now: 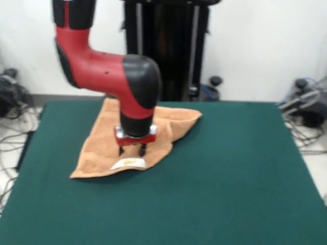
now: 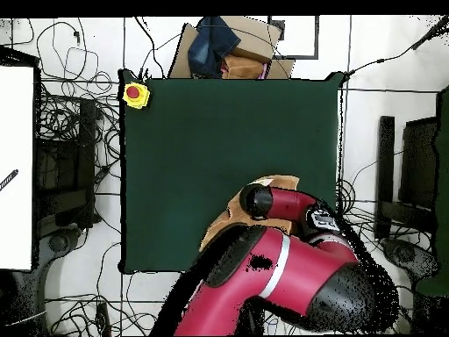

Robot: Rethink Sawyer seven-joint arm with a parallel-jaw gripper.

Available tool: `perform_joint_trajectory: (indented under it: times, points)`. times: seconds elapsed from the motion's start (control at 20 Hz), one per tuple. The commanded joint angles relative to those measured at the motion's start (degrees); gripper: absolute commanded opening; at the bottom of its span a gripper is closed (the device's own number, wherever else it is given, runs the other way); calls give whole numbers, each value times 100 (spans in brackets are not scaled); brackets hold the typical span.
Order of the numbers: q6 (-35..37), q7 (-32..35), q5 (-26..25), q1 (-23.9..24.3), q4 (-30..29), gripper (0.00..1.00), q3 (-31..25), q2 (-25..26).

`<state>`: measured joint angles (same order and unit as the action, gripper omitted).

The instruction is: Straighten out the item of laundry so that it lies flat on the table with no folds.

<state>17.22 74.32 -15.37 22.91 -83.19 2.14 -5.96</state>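
The peach-orange towel point(image 1: 97, 153) lies crumpled in a rough triangle on the dark green table point(image 1: 219, 178), near its far left in the front view. One flap is folded over, and a white label point(image 1: 127, 163) shows at the near edge. My gripper point(image 1: 132, 151) points straight down over the towel, just behind the label. Its two dark fingers point(image 1: 121, 151) stand apart with towel showing between them, holding nothing. I cannot tell whether the tips touch the cloth. In the overhead view the arm point(image 2: 281, 263) hides the gripper and most of the towel point(image 2: 230, 216).
A yellow box with a red button point(image 2: 135, 94) sits at a far table corner in the overhead view. Cardboard and dark cloth point(image 2: 224, 46) lie beyond the far edge. Cables point(image 1: 13, 138) lie on the floor around the table. The black pedestal point(image 1: 163, 46) stands behind the towel.
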Motion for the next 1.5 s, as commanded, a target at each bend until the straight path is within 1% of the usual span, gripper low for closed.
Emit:
perform_joint_trajectory:
  times: [0.05,0.35,0.55,0.8,0.85,0.95,1.05,1.35,1.45,1.5]
  points:
    - [799,-567,-709,452,-190,100,-239,114]
    - [854,-928,-1170,959,-293,100,-452,-16]
    - [861,-989,-1451,1201,-286,100,-605,10]
    - [928,-1000,-1668,1410,-289,100,-824,11]
    - [855,-902,-1684,1415,-245,100,-864,50]
    - [449,-495,-1721,1340,-135,100,-911,166]
    - [193,-86,-1627,1314,-143,100,-981,245]
    - [103,125,-1572,1172,-248,100,-1021,106]
    - [-183,465,-1507,1046,-392,100,-951,-2]
    - [-486,825,-1435,922,-547,100,-838,-103]
